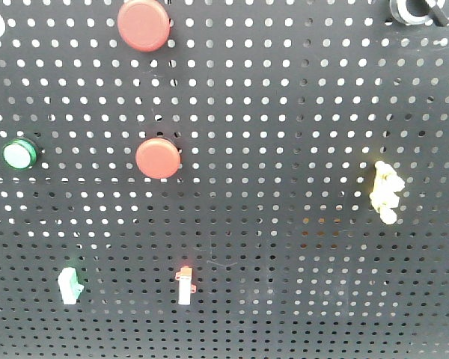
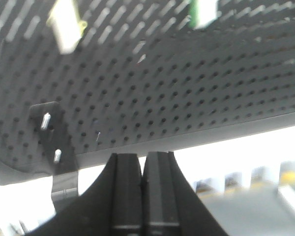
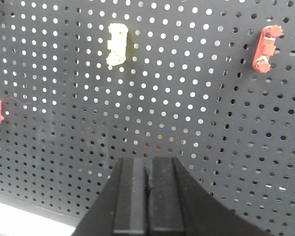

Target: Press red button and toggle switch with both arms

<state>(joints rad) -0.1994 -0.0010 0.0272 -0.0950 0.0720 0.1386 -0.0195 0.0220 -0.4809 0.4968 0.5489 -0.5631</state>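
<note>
In the front view a black pegboard (image 1: 299,134) carries the red button (image 1: 143,24) at the top, cut slightly by the frame edge. The toggle switch (image 1: 415,9), black with a silvery ring and a short lever, sits at the top right corner, partly out of frame. Neither arm shows in the front view. My left gripper (image 2: 143,156) is shut and empty, below the board's lower edge. My right gripper (image 3: 148,160) is shut and empty, facing the lower part of the board. Neither wrist view shows the button or the switch.
A smaller red button (image 1: 158,158), a green button (image 1: 20,153), a white red-tipped rocker (image 1: 185,284), a white green-tipped part (image 1: 70,286) and a yellow part (image 1: 385,192) are on the board. The right wrist view shows the yellow part (image 3: 117,44) and red clips (image 3: 264,48). A metal bracket (image 2: 51,137) holds the board's lower corner.
</note>
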